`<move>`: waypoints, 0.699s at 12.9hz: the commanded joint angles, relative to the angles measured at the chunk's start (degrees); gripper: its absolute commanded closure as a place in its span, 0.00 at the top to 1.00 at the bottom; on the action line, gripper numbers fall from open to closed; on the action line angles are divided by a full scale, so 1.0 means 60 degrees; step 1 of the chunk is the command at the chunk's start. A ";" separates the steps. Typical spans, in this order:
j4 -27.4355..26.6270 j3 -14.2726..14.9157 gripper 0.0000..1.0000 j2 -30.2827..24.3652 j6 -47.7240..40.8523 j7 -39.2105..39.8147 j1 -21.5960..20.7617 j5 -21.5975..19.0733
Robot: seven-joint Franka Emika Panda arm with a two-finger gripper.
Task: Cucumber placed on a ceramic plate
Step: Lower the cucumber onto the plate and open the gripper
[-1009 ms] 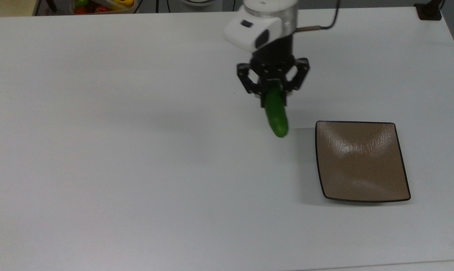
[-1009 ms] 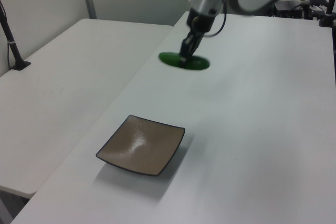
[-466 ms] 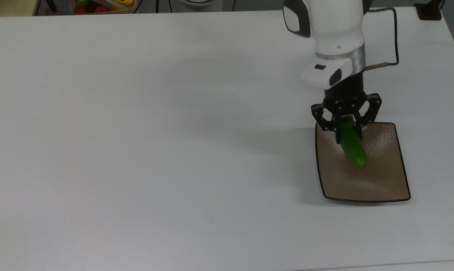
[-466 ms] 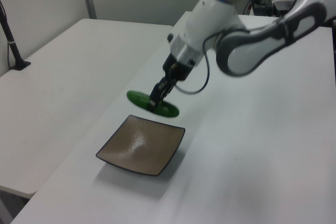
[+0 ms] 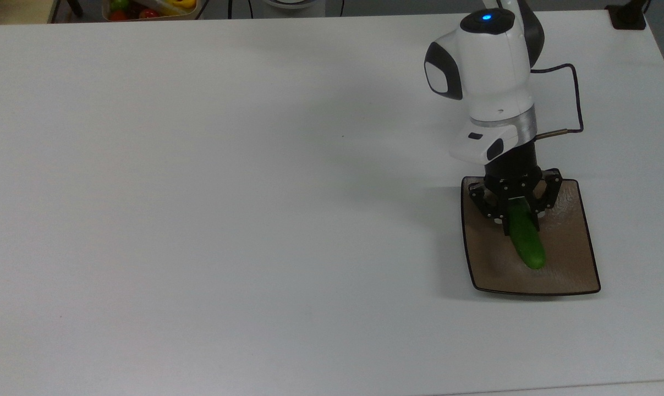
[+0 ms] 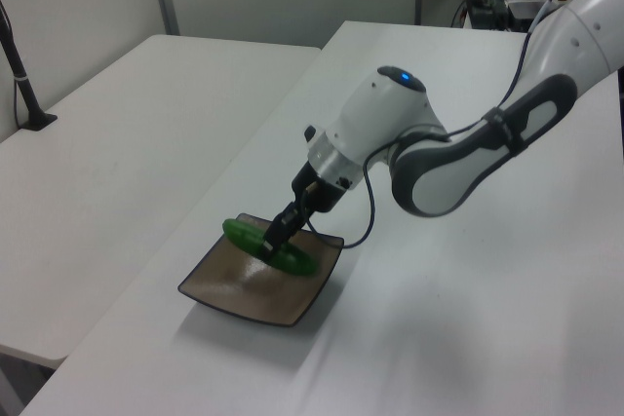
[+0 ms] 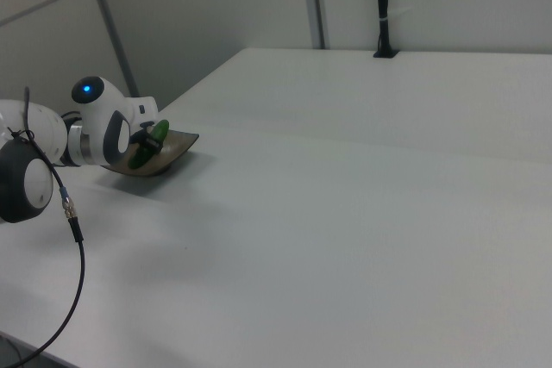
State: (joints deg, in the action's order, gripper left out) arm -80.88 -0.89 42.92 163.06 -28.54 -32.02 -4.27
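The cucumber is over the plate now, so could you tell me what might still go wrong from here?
The gripper grips the cucumber near its middle, so on release it may roll. The ceramic plate has upturned corners, and pressing down off-centre might tip or slide it on the table.

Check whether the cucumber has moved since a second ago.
Yes. In the top view the cucumber went from bare table left of the ceramic plate to over it, carried rightward and down the picture by the claw.
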 commanded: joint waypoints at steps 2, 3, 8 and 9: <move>0.0282 -0.0013 0.86 0.0171 0.0142 -0.0253 -0.0025 0.0009; 0.0267 -0.0013 1.00 0.0156 0.0142 -0.0224 -0.0039 0.0038; -0.1089 -0.0013 1.00 -0.1828 -0.0033 -0.0180 0.0224 0.0184; -0.1458 -0.0013 1.00 -0.2547 -0.0628 -0.0166 0.0500 0.0228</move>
State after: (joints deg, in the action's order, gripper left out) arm -80.20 -0.88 39.31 163.33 -28.77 -31.21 -4.09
